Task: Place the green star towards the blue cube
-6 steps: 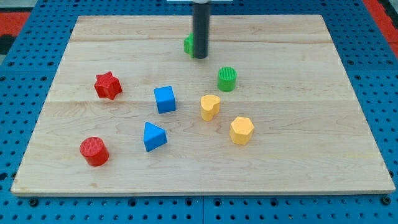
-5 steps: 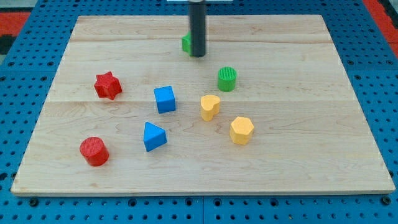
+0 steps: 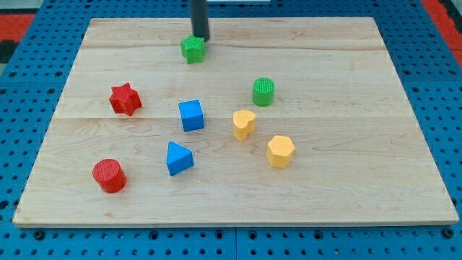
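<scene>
The green star (image 3: 193, 49) lies near the view's top, left of centre on the wooden board (image 3: 346, 180). My tip (image 3: 200, 39) is just above and slightly right of it, touching or nearly touching its upper edge. The blue cube (image 3: 191, 115) sits below the star, near the board's middle, with a clear gap between them.
A red star (image 3: 125, 99) is at the left. A red cylinder (image 3: 109, 175) and a blue triangular block (image 3: 178, 158) are lower left. A green cylinder (image 3: 263, 92), a yellow heart-like block (image 3: 244, 124) and a yellow hexagon (image 3: 280, 151) are right of centre.
The rod has moved left and towards the view's top. The green star has shifted left and now shows in full below the tip.
</scene>
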Available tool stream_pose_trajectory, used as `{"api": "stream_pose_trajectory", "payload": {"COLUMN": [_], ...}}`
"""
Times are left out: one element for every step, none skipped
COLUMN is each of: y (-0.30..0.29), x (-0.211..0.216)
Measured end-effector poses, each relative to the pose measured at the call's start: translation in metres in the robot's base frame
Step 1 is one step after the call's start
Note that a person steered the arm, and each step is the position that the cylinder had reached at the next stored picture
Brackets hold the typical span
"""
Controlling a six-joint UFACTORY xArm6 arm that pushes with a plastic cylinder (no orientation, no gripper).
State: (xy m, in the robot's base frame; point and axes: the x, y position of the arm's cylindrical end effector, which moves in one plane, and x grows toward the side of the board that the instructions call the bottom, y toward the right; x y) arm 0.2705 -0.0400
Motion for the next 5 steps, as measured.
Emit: {"api": "stream_pose_trajectory", "payload": {"y": [0.011, 0.008, -0.037, -0.03, -0.031], "x": [0.049, -0.009, -0.021, 0.022, 0.05]}}
